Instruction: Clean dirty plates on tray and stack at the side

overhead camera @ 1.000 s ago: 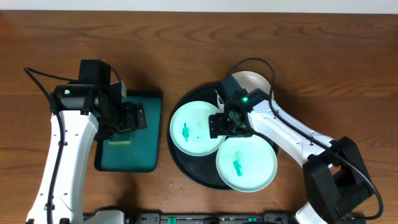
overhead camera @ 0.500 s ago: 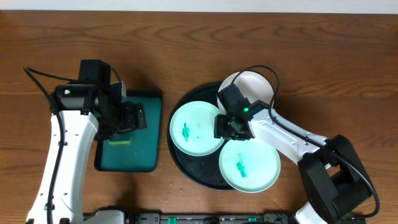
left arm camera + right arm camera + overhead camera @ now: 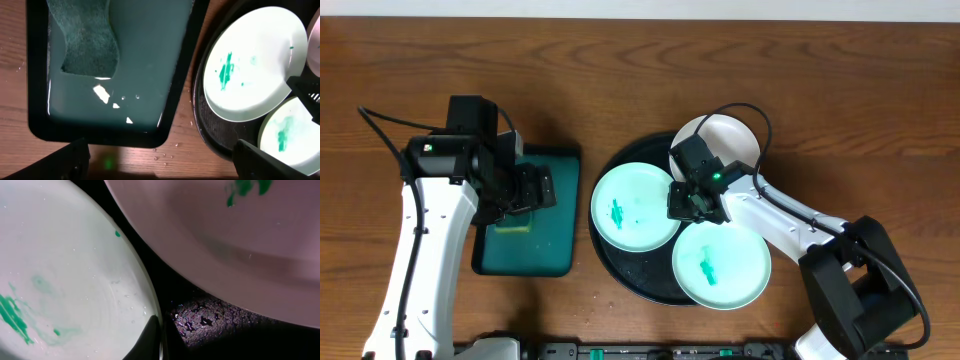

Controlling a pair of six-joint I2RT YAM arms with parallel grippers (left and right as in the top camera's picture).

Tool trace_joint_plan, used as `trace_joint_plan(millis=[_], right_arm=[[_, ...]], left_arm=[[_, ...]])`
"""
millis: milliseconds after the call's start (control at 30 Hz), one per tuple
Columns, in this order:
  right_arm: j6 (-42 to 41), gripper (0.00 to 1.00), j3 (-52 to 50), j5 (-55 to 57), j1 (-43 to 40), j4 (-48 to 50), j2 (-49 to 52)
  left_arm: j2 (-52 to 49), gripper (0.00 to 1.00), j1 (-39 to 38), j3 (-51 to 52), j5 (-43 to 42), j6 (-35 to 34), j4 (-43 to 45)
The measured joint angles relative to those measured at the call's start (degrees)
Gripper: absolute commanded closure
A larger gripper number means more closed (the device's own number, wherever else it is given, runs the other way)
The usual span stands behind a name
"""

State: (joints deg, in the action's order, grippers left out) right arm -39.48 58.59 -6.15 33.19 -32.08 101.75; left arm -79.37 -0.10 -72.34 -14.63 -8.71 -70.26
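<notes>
Brown wood grain runs across the worktop (image 3: pixel 620 70), and at its left side we see the left tool (image 3: pixel 525 190) hanging above a rectangular green tray (image 3: pixel 545 250). Its fingers stand wide apart and hold nothing. In the left wrist view the tray's floor glistens wet, and a green sponge (image 3: pixel 87 40) lies flat in its far part.

Just to the right, close beside the green tray but not touching it, sits the round black tray (image 3: pixel 620 270). We count three plates there. The left plate (image 3: pixel 632 208) lies on the tray's left half, with a green smear near its middle. The right tool (image 3: pixel 692 203) is at this plate's right rim with its fingers drawn together, pinching that rim. In the right wrist view one dark finger (image 3: pixel 150 337) lies on the edge of the plate.

The front plate (image 3: pixel 720 266) rests on the tray's near right part, also smeared green at the centre, its rim close against the left plate. The back plate (image 3: pixel 730 135) sits at the tray's far right edge, partly hidden behind the right arm; it looks pinkish, with a green smear.
</notes>
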Motion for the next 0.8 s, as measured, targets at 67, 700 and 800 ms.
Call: trace_joint_plan(millis=[67, 700, 800], right_arm=[[0.0, 0.99, 0.0, 0.11, 0.0, 0.0, 0.0], [0.11, 0.99, 0.0, 1.14, 0.87, -0.46, 0.0], [0.48, 0.99, 0.0, 1.14, 0.87, -0.46, 0.0]], left_arm=[[0.0, 0.09, 0.0, 0.0, 0.0, 0.0, 0.24], [-13.6, 0.36, 1.57, 1.6, 12.81, -0.94, 7.69], [-17.7, 0.42, 2.21, 1.64, 13.62, -1.46, 9.03]])
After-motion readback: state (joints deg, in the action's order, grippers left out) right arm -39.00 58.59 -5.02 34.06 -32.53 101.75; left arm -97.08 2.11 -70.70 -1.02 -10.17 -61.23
